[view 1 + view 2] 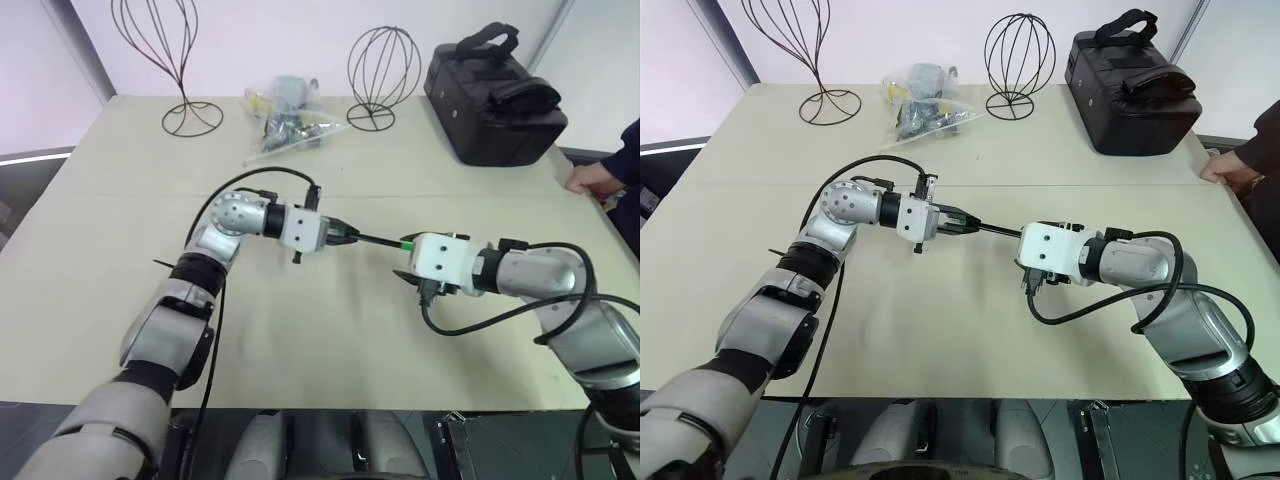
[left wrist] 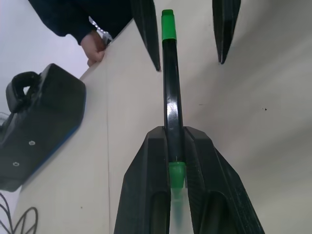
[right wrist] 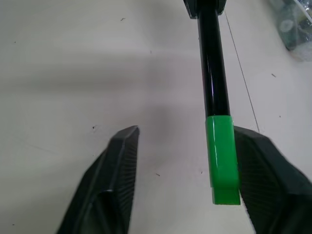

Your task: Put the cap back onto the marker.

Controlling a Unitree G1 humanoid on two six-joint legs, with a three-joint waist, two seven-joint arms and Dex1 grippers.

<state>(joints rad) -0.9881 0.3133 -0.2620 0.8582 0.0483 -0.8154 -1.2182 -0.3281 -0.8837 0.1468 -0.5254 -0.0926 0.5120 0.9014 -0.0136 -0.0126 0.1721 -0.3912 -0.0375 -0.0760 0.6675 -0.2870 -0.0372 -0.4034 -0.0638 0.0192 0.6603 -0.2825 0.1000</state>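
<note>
The left gripper (image 2: 175, 146) has its jaws closed on the marker (image 2: 170, 92), clamping it near one end; the left wrist view shows a short green section of the barrel seated between the two fingers, a detail the head views barely resolve. From that grip the marker runs level above the counter (image 1: 300, 340), pointing to the right toward the right gripper (image 3: 187, 146).

The cap (image 3: 222, 158) sits on the free right-hand end of the marker. In the right wrist view its upper edge meets the black barrel squarely, with no tip showing between them. The head views give the same cap as a small green spot just left of the white housing of the right arm.

The right gripper has its jaws apart. In the right wrist view one finger stands well clear of the cap, and the other lies just beside it; whether that finger touches the cap cannot be told. The left wrist view shows both right fingertips flanking the cap with a gap on each side.

At the far side of the counter the head views show two wire stands (image 1: 172, 60), a clear plastic bag (image 1: 285, 120) of small items between them, and a black case (image 1: 495, 95) to the right. A person's hand (image 1: 590, 178) rests on the counter's right edge, just beyond the case.
</note>
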